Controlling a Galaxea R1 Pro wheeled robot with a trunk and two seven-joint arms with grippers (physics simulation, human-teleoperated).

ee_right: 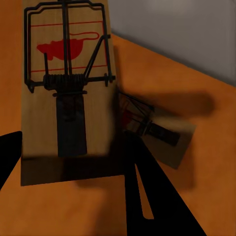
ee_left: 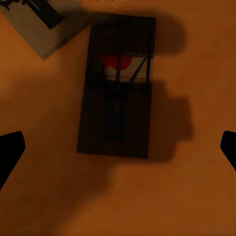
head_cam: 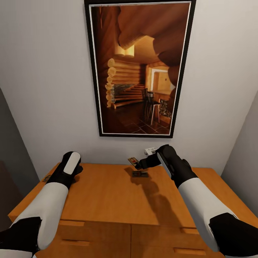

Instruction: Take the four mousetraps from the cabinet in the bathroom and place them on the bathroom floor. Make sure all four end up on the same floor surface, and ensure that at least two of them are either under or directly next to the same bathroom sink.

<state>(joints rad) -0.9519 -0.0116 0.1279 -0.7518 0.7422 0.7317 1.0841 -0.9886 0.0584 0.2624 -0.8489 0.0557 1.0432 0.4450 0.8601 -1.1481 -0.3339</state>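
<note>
Step in hand: a mousetrap is being lifted off the cabinet top by the right arm; judged an early stage, since nothing is seen on the floor.

Right tool: closed on a held mousetrap, which is raised a little above the wood, near the back wall. In the right wrist view the held board is seen running lengthwise away from the camera, its red mark and wire spring facing up.

Second mousetrap: lying flat on the cabinet top just below and in front of the right tool, in its shadow; in the right wrist view it is partly covered by the held board.

Left tool: spread wide with nothing held, so far as the two dark fingertips at the edges of the left wrist view show. It is hung directly over a third mousetrap, which lies flat between the fingers with its long axis along the view, across the closing line.

Nearest arm: the left for the third trap, the right for the second.

Around: a corner of a paler flat thing, perhaps another trap, lies just beside the third one. A framed picture hangs above, and a white wall fitting sits behind the right wrist.

In the way: nothing on the wood between tool and trap; the wall stands close behind the right arm.
</note>
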